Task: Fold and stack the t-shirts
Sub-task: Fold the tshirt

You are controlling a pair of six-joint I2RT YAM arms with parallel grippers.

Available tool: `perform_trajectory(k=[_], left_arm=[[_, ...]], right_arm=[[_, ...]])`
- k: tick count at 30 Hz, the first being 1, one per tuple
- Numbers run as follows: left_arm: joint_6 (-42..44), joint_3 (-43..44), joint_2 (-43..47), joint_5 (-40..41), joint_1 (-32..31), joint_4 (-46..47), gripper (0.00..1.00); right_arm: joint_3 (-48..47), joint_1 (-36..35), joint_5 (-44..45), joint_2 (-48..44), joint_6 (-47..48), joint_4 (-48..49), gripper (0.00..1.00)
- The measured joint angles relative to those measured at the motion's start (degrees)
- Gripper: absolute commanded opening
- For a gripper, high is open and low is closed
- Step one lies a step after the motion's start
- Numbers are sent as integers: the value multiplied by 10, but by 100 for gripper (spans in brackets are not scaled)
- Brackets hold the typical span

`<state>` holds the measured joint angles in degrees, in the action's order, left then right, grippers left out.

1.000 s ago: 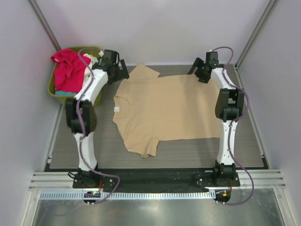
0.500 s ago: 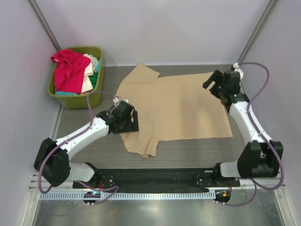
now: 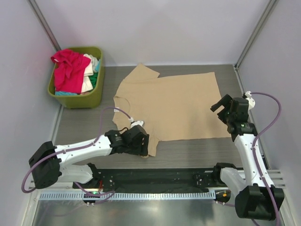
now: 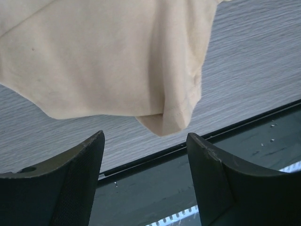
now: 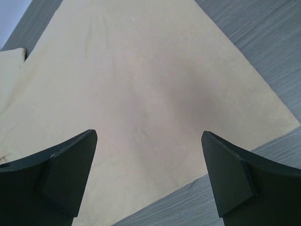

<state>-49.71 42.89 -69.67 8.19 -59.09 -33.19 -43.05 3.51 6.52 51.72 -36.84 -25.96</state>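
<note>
Lying spread on the grey wood-grained table (image 3: 77,127), the soft tan t-shirt (image 3: 171,106) is showing its stitched sleeve hem below the left gripper (image 4: 146,141) and its straight hem corner below the right gripper (image 5: 148,136), both splayed, empty.

Wide-spread left claw (image 4: 145,140) just short of tan t-shirt sleeve (image 4: 175,101)

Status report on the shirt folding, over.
Left claw open at near sleeve; right claw open over tan t-shirt. T-shirt flat, unfolded. Nothing in the way.
</note>
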Motion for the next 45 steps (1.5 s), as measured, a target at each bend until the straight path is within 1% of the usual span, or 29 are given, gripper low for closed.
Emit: perform_trajectory(k=[3,4,5,10,12,13,14,15,16,17,18,19,20,22,27,34,36,37,38,40,41,43,45], left_arm=[[0,-9,-17,0,-3,5,69],[0,-11,-21,-1,-5,6,65],[1,-13,-24,-2,-6,7,63],[6,-15,-41,-19,-11,28,63],[6,-15,-53,-24,-14,38,56],[7,-15,-58,-26,-15,41,52],[8,-15,-64,-28,-16,44,39],[8,-16,-70,-30,-16,49,31],[11,-16,-75,-30,-16,52,24],[15,-17,-78,-30,-16,54,8],[16,-19,-82,-30,-16,56,2],[19,-19,-84,-28,-16,56,0],[22,-19,-86,-27,-17,56,0],[24,-19,-86,-24,-16,55,0],[26,-19,-83,-6,-17,46,0],[36,-5,-47,28,-16,7,0],[37,2,-41,33,-16,-2,0],[38,5,-38,37,-15,-4,0],[39,9,-36,40,-14,-8,0],[40,11,-33,44,-11,-13,0],[41,11,-32,45,-10,-16,0],[42,12,-28,49,-7,-23,0],[43,15,-23,52,-5,-34,0]], right_arm=[[16,57,-17,4,0,-8,100],[21,78,-22,7,0,-11,100],[26,96,-27,11,0,-14,100],[51,159,-46,37,0,-23,100],[63,187,-62,50,0,-23,99],[69,198,-68,54,-1,-23,98],[77,210,-72,61,-2,-23,98],[84,219,-76,66,-3,-22,97],[91,225,-79,71,-4,-20,94],[99,229,-82,78,-6,-17,92],[107,231,-85,84,-9,-11,89],[115,232,-89,92,-11,-4,86],[121,233,-91,100,-13,1,79],[130,232,-96,120,-17,12,72],[143,233,-99,144,-21,43,48],[156,233,-111,158,-19,98,48],[158,233,-118,168,-19,120,45],[158,234,-123,173,-19,131,38],[160,234,-127,179,-19,145,35],[165,235,-138,193,-22,173,23],[167,236,-144,199,-22,186,10],[172,237,-153,207,-23,202,2],[175,237,-159,209,-23,210,1]])
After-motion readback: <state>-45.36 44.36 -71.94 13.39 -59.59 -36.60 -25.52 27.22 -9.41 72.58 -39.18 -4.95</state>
